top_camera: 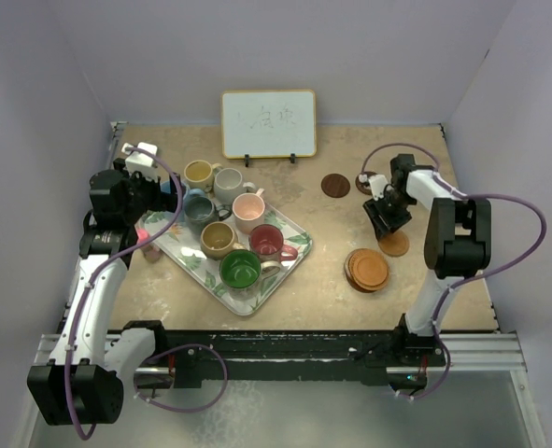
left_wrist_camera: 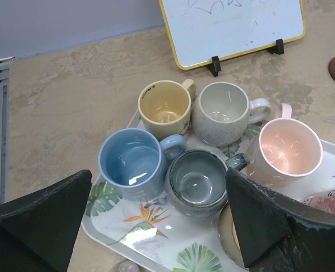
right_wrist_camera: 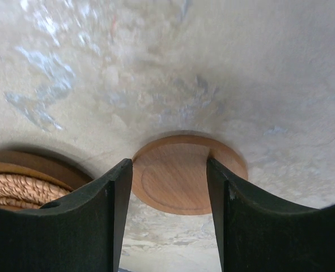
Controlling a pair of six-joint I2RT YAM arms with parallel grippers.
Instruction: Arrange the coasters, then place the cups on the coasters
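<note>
Several cups stand on the leaf-patterned tray [top_camera: 257, 301]: yellow [left_wrist_camera: 164, 107], off-white [left_wrist_camera: 223, 112], pink [left_wrist_camera: 289, 150], light blue [left_wrist_camera: 130, 163], dark grey-blue [left_wrist_camera: 196, 181], tan [top_camera: 219, 239], red [top_camera: 266, 242] and green [top_camera: 240, 269]. My left gripper [left_wrist_camera: 156, 226] hangs open over the tray's left corner, above the blue and grey cups. A light coaster [right_wrist_camera: 178, 175] lies flat on the table just past the tips of my right gripper [right_wrist_camera: 169, 164], whose jaws stand apart and hold nothing. A stack of coasters [top_camera: 366, 269] sits beside it. A dark coaster [top_camera: 335, 185] lies further back.
A yellow-framed whiteboard [top_camera: 268, 123] stands at the back centre. Another dark disc [top_camera: 364, 179] peeks out behind the right arm. Grey walls close in the table on three sides.
</note>
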